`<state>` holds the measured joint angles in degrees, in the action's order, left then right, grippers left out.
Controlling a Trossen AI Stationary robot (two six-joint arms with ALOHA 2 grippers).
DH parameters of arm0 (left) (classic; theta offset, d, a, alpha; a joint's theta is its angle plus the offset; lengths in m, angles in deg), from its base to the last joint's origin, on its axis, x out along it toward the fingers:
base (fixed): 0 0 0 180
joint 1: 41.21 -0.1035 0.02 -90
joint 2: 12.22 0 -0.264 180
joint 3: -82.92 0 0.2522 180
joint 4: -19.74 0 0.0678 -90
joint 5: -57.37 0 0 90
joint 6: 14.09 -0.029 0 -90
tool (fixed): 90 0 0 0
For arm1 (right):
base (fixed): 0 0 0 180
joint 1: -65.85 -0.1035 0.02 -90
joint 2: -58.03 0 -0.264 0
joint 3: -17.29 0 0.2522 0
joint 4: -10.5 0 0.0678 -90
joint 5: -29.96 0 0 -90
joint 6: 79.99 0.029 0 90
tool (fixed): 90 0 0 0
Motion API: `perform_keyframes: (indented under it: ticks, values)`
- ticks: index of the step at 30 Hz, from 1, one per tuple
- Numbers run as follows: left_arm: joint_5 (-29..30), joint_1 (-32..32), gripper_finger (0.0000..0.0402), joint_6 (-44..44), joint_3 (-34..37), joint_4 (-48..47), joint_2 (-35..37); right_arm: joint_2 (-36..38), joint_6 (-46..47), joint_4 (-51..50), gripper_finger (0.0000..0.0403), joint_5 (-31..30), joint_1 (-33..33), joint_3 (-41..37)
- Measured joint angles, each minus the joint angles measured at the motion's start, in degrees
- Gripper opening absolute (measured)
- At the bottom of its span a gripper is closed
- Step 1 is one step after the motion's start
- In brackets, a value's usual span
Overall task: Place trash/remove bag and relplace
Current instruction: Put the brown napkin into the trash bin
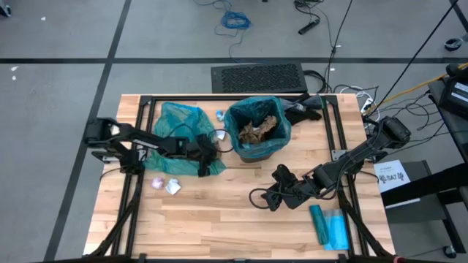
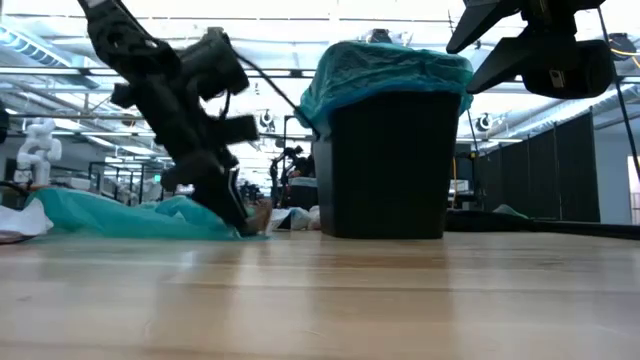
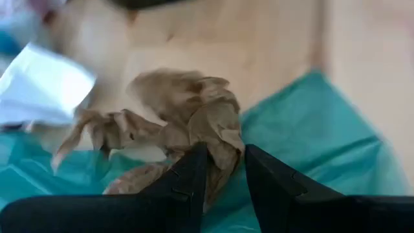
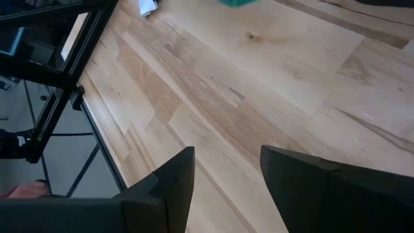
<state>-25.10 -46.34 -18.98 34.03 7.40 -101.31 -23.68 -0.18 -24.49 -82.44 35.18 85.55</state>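
A black bin (image 1: 256,130) lined with a teal bag stands at the table's far middle, with brown paper wads (image 1: 257,130) inside. It also shows in the low view (image 2: 390,150). A spare teal bag (image 1: 181,135) lies spread flat to the bin's left. My left gripper (image 1: 210,152) is low at that bag's right edge, part open around a brown paper wad (image 3: 187,113). Two small pale wads (image 1: 166,185) lie on the wood nearer the front, and a pale-blue one (image 1: 219,115) lies beside the bin. My right gripper (image 1: 267,197) is open and empty over bare wood (image 4: 226,175). My left gripper has a crumpled edge of the brown wad (image 3: 223,152) between its two fingers, not yet pinched. The fingers slant down from the table's left. The rest of the wad spreads ahead of the fingertips, low over the teal bag (image 3: 310,136) and the wood.
A flat blue-teal packet (image 1: 329,226) lies near the front right edge. A black cloth (image 1: 303,108) lies right of the bin at the far edge. A white sheet (image 3: 42,87) lies beyond the wad. Black frame rails run along the table's left and right sides.
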Motion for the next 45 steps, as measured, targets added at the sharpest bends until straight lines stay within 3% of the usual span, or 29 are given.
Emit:
perform_keyframes:
  ticks: [8,11,16,22,28,38,41,45]
  values:
    - [2.3,0.0,0.0105,3.4,-0.2,6.6,-4.6,0.0,0.6,-0.1,0.0169,0.0,0.0,0.0]
    - [2.3,0.0,0.0082,6.7,-0.3,7.7,-4.9,0.0,0.6,-0.1,0.0169,0.0,0.0,0.0]
    - [1.1,0.0,0.0012,9.1,-2.6,6.4,-3.7,0.0,0.5,-0.1,0.0169,0.0,0.0,0.0]
    - [1.1,0.0,0.0003,9.1,-5.4,4.9,0.0,0.0,-0.1,0.0,0.0169,0.0,0.0,0.0]
    - [2.2,0.5,0.0001,15.1,-10.0,-9.5,6.9,0.0,-1.3,-0.1,0.0169,-0.1,0.0,0.0]
    - [15.0,2.9,0.0001,29.8,-16.7,-42.9,18.1,0.0,-4.4,-0.4,0.0169,-0.1,0.0,0.0]
    - [17.1,2.9,0.0000,35.4,-17.6,-49.3,21.0,0.0,-5.2,-0.4,0.0169,-0.1,0.0,0.0]
    - [18.6,2.9,0.0000,36.4,-19.8,-48.2,24.3,0.0,-5.9,-0.3,0.0169,-0.1,0.0,0.0]
